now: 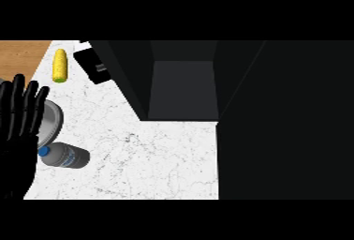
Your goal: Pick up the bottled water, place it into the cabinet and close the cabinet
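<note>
On counter [159, 154], white marbled top:
Bottled water [64, 156]: on its side near left edge, blue cap toward left hand, well apart from cabinet.
Cabinet [183, 89]: dark, open, inside bare.
Left hand [19, 117]: at left edge, fingers straight and spread, pointing up, holding nothing, just beside bottle cap.
Pot [52, 123]: grey, partly behind left hand.
Corn cob [60, 65]: yellow, far left, upper counter.
Black object [93, 65]: flat, tilted, beside cabinet.

Bottled water [64, 156] beside left hand [19, 122]
</note>
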Robot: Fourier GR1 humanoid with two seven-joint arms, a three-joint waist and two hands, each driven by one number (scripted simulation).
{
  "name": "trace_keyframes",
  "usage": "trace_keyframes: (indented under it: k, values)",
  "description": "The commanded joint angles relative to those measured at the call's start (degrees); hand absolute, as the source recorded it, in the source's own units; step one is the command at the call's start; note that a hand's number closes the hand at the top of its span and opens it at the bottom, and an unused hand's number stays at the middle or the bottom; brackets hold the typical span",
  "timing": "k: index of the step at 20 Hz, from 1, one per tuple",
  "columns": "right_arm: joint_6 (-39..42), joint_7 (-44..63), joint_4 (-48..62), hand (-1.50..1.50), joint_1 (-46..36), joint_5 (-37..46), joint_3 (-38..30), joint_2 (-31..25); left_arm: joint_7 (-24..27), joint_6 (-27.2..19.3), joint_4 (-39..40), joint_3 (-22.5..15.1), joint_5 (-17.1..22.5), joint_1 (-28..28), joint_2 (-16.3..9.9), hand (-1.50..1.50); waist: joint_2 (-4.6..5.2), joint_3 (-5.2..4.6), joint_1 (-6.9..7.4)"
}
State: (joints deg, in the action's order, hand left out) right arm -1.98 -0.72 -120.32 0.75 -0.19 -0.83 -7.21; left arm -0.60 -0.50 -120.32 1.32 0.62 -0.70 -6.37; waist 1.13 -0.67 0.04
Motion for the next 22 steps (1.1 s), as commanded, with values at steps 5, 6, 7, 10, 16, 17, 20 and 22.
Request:
trace_keyframes:
  k: [5,6,7,10,16,17,20,22]
  values:
    - [2.3,-0.7,-8.6,-1.5,11.5,1.5,4.8,1.2,3.7,11.3,-4.8,16.5,16.9,-9.8,-8.5,-1.5,-1.47,0.61,0.31]
    - [3.2,-0.4,-8.5,-1.5,10.2,0.6,4.9,0.8,5.8,13.0,-3.8,20.2,19.4,-10.1,-10.0,-1.5,-1.44,0.6,0.56]
    - [7.8,2.6,-6.7,-1.5,8.4,-4.0,9.3,0.1,-1.6,10.9,-1.5,11.0,21.4,-11.4,-3.5,-1.5,-1.5,0.58,1.26]
    - [8.3,4.1,-9.4,-1.5,10.8,-5.2,10.3,0.0,-4.4,14.7,-5.3,18.4,32.0,-16.2,-7.1,-1.5,-1.53,0.64,1.23]
    - [5.2,8.3,-17.1,-1.5,14.7,2.8,21.1,3.7,-10.4,13.2,-12.4,22.8,37.7,-19.5,-7.0,-1.5,-1.33,0.65,0.32]
    - [5.3,15.6,-17.3,-1.5,6.6,-3.3,13.5,1.4,-7.7,16.6,-12.3,24.8,38.7,-23.4,-5.7,-1.5,-1.25,0.63,0.82]
    - [5.7,13.5,-21.8,-1.5,14.3,1.0,19.8,2.3,-10.9,17.3,-10.0,28.6,41.9,-22.2,-7.9,-1.5,-1.29,0.65,0.22]
    - [6.8,9.8,-17.6,-1.5,14.7,0.7,18.7,2.6,-12.4,18.4,-11.8,30.1,43.4,-23.4,-7.6,-1.5,-1.26,0.67,0.29]
